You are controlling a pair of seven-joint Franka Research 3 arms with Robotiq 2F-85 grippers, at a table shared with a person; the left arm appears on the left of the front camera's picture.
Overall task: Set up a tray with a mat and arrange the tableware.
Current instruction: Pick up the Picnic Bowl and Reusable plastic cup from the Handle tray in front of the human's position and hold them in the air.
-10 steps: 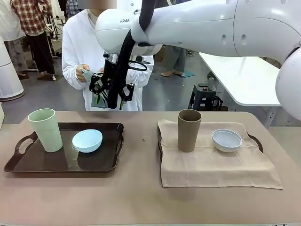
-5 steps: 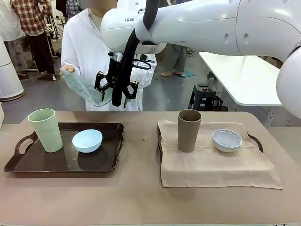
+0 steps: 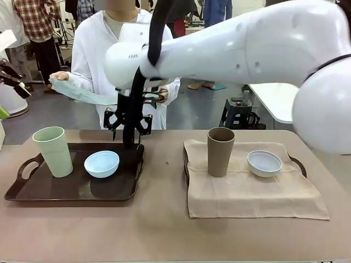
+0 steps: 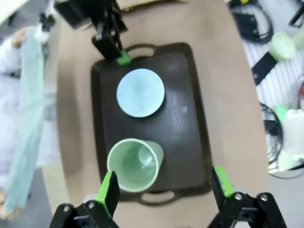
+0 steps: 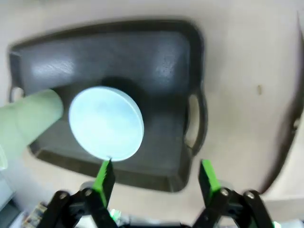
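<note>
A dark tray (image 3: 123,189) on the left carries the pale green tumbler (image 3: 53,151) and the light blue bowl (image 3: 101,163). My right gripper (image 3: 128,131) reaches across and hangs open just above that tray's back edge, behind the bowl (image 5: 106,123), holding nothing (image 5: 156,176). High over the tray's left end, my left gripper (image 4: 165,187) stands open and empty, above the tumbler (image 4: 133,164). The person holds a pale green mat (image 3: 82,93) spread in both hands behind the tray. On the right, a beige mat (image 3: 247,192) covers a second tray and bears the brown tumbler (image 3: 220,152) and the whitish bowl (image 3: 264,163).
Bare tabletop (image 3: 164,175) lies between the two trays and along the front edge. The person stands close to the far edge behind the left tray. My left gripper (image 3: 11,98) shows at the picture's left edge.
My right gripper has come down from chest height to just above the left tray's back edge. The person has spread the green mat out to the left. My left gripper has entered at the left edge.
</note>
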